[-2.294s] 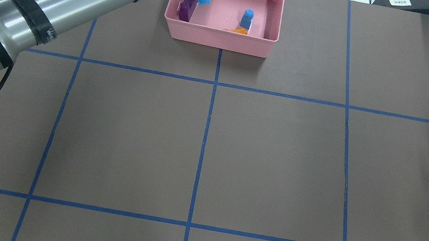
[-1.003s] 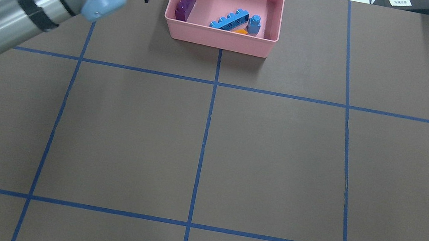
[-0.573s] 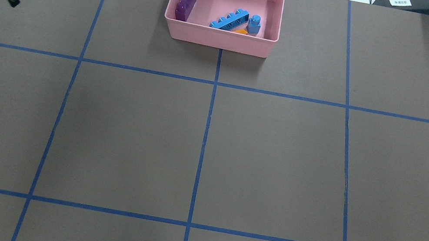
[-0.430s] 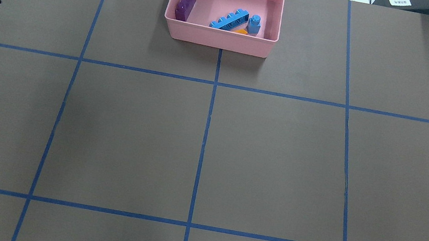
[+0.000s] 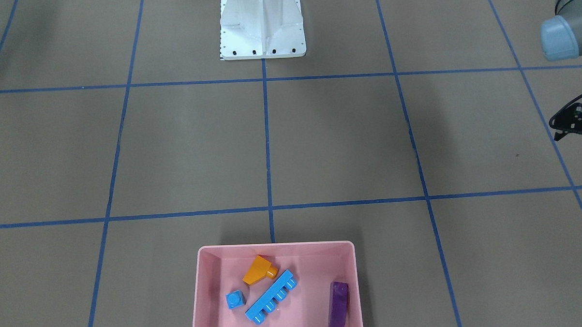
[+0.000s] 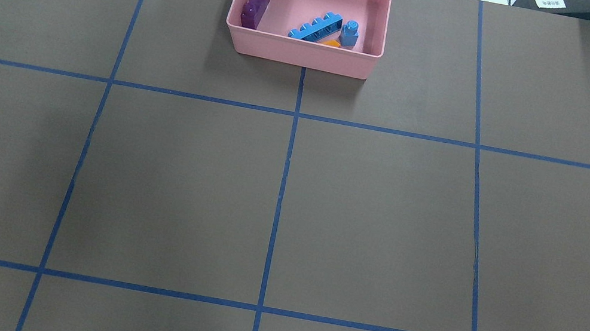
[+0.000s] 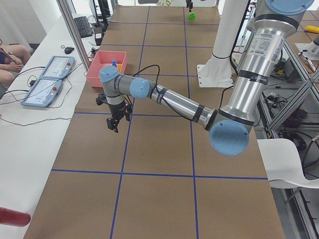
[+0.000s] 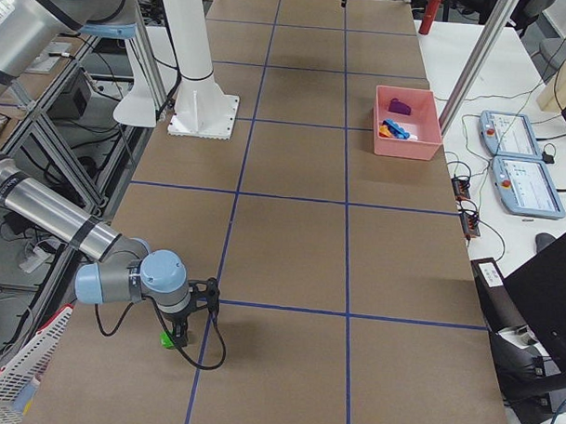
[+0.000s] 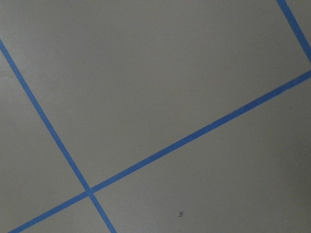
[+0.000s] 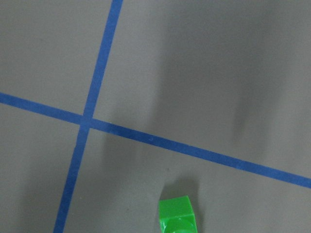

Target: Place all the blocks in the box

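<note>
Robot's right gripper (image 8: 184, 328) hangs low over the end of the table on its own right, with the green two-stud plastic brick (image 8: 171, 341) lying on the surface below its fingertips. Whether the fingers touch the brick cannot be told, but the claw is spread. In the right wrist view the brick sits at the bottom edge, just past a blue tape line. It lies well apart from the shallow pink rectangular plastic tray (image 6: 302, 57).

The tray stands at the table edge farthest from the robot, on the centre tape line. Four bricks lie inside it. The glossy purple elongated brick (image 6: 255, 10) rests by the wall on the robot's left. The long thin blue studded strip (image 6: 314, 27) lies slantwise in the middle. The small blue cube brick (image 6: 349, 33) and the orange sloped brick (image 5: 260, 270) lie just beside the strip on the robot's right, the orange one near the wall that faces the robot.

The left gripper (image 7: 114, 127) points down above the table to the robot's left of the tray; it is open too and holds nothing.

The brown paper-covered table (image 6: 383, 217) is ruled into squares by blue tape. The white metal robot pedestal (image 5: 262, 29) is bolted at the near edge. Two grey teach pendants (image 7: 50, 74) lie on a white side bench beyond the tray.
</note>
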{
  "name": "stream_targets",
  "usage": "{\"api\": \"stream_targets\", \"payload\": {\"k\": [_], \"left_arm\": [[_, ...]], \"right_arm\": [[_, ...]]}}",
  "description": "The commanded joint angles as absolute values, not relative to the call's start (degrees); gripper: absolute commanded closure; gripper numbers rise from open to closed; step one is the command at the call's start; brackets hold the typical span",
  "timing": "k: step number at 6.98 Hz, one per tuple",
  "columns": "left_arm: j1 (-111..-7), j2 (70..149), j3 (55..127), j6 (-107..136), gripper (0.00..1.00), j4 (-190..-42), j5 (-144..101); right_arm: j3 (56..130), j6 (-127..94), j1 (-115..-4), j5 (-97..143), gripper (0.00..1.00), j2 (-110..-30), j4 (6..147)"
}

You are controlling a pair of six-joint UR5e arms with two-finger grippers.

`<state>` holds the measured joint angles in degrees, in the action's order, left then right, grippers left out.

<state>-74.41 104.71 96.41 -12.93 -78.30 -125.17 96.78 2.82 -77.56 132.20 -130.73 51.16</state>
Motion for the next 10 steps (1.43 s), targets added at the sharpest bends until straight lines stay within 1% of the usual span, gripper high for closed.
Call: {"api": "stream_targets", "payload": {"k": [1,3,5,8,9,10], "left_arm": [[-77.14,97.16,95.63,-15.11,0.00,-84.43,-125.24],[-78.31,95.81,95.89,-15.47,0.00,-84.46,-125.33],[-78.31,95.80,95.98,-15.47,0.00,-84.55,-125.33],[-78.31,95.71,96.06,-15.38,0.00,-84.55,-125.33],[-78.31,95.63,96.24,-15.38,0.00,-84.55,-125.42],[-78.31,95.63,96.33,-15.38,0.00,-84.55,-125.42]], "right_arm": [[95.28,2.90,-72.27,132.63,0.00,-130.17,51.24],[91.94,2.81,-70.58,131.93,0.00,-128.77,51.33],[86.24,2.46,-68.13,131.57,0.00,-124.74,51.42],[85.52,2.47,-65.74,131.14,0.00,-124.72,51.24],[85.60,2.55,-65.57,129.65,0.05,-124.72,50.81],[85.61,2.55,-65.48,129.46,0.43,-124.72,50.80]]}}
